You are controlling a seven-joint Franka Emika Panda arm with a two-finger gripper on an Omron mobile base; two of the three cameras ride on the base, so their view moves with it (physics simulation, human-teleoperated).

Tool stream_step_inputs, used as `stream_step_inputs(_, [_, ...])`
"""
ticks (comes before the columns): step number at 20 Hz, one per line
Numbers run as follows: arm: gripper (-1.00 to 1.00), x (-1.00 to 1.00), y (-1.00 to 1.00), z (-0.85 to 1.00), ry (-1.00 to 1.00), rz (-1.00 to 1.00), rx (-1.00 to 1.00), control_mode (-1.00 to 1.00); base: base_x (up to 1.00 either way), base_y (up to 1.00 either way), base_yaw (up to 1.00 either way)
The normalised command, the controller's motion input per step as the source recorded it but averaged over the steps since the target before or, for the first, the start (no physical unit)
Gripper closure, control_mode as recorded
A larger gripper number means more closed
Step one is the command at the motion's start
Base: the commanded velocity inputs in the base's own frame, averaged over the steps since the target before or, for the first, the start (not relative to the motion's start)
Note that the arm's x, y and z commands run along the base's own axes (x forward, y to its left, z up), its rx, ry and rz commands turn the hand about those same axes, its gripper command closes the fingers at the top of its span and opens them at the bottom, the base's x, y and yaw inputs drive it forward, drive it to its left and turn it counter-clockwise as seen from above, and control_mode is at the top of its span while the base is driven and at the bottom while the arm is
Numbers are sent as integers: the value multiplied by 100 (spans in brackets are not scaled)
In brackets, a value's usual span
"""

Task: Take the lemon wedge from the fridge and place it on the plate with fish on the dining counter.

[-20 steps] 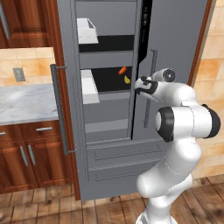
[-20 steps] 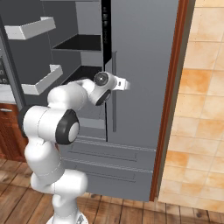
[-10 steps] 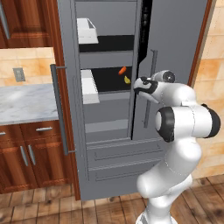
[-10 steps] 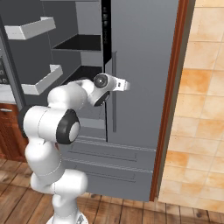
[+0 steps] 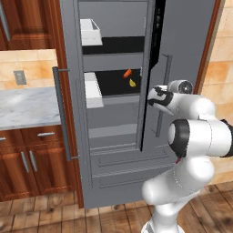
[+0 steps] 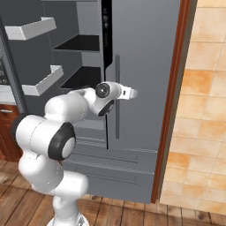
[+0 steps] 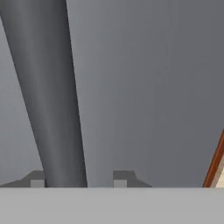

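Observation:
The grey fridge stands with its left door swung open and its right door slightly open. On a dark shelf inside lies the tiny yellow lemon wedge, just below a small orange item. My gripper is at the right door's long bar handle, to the right of the wedge and outside the shelf. Seen from the hand, the handle runs between the two fingertips of my gripper, close to the left one with a gap to the right one, so it is open. The plate and the dining counter are out of view.
White door bins hang on the open left door. A marble counter over brown wooden cabinets lies to the left. A wooden trim and a tiled wall border the fridge on the right.
The hand has sunk slightly along the right door's handle. The right door has swung slightly open, and the food on the shelf has not moved.

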Motion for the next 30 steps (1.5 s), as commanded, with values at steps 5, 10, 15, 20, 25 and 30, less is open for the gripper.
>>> stream_step_inputs(5, [100,-75,-100,0,2,-19,4,-100,0,0,0])
stream_step_inputs(10, [100,-74,-100,0,5,-22,4,-100,0,0,0])
stream_step_inputs(15, [100,-65,-100,7,13,-24,8,-100,0,0,0])
stream_step_inputs(20, [-100,-97,26,34,-11,-9,11,-100,0,0,0])
stream_step_inputs(25, [-100,-100,100,67,-23,-8,0,-100,0,0,0])
stream_step_inputs(30, [-100,-96,100,100,-2,-10,0,-100,0,0,0])
